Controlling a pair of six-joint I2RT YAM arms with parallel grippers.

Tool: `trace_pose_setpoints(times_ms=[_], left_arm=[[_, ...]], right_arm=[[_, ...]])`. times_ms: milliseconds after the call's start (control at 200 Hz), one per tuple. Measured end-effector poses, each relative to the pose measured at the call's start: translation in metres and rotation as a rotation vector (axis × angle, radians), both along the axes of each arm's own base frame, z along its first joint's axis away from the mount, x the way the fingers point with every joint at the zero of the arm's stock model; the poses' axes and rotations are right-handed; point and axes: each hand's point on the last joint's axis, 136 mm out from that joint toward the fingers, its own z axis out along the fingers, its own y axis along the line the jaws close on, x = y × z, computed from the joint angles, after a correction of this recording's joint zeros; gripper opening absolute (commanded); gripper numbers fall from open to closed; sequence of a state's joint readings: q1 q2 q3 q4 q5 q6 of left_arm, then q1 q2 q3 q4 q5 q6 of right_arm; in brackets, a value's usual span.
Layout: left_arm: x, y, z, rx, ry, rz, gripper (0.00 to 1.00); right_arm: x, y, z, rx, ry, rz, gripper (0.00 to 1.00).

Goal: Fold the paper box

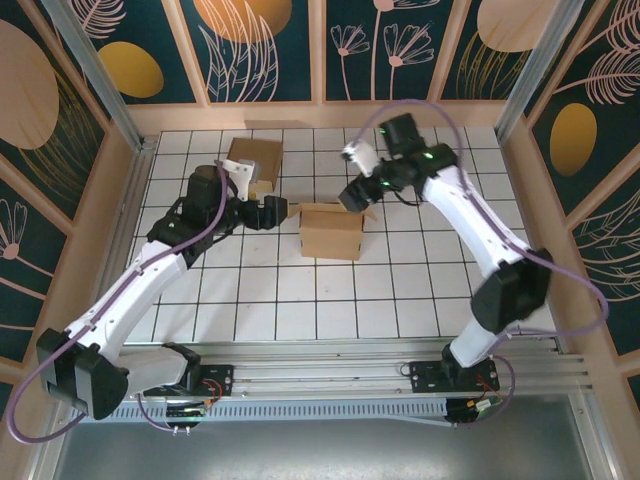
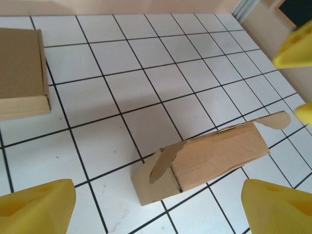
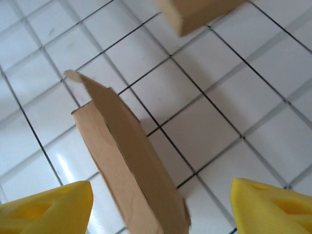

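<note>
Top view: paper box [image 1: 332,232] at frame centre on counter [image 1: 400,300], between left gripper [image 1: 270,213] and right gripper [image 1: 352,197].
Left wrist: end flap [image 2: 163,161] loose; jaws spread, empty.
Right wrist: jaws spread, empty.
Handling: probably light, thin, easily creased card; take by flap edges.

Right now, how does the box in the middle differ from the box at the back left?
The middle box is unfinished: an end flap and a rounded tab stick out. The back-left box shows a flat, closed top with no loose flap in view. The middle box stands near the centre of the tiled table; the back-left box lies close to the rear edge. Both are brown cardboard.
</note>
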State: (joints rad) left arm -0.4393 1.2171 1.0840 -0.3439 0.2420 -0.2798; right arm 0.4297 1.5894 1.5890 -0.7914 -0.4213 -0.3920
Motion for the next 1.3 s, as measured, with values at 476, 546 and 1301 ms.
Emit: trace_pose_setpoints(times_ms=[476,546,1301], left_arm=[[0.004,-0.015,-0.061,0.110,0.199,-0.105,0.67],[0.002,-0.017,-0.063,0.103,0.209,-0.120,0.64],[0.013,-0.036,-0.077,0.052,0.234,-0.173,0.39]], right_arm=[[-0.027,-0.053,-0.039,0.351,0.283,-0.384,0.52],[-0.027,-0.051,-0.041,0.355,0.290,-0.379,0.47],[-0.026,-0.028,-0.058,0.322,0.282,-0.334,0.15]])
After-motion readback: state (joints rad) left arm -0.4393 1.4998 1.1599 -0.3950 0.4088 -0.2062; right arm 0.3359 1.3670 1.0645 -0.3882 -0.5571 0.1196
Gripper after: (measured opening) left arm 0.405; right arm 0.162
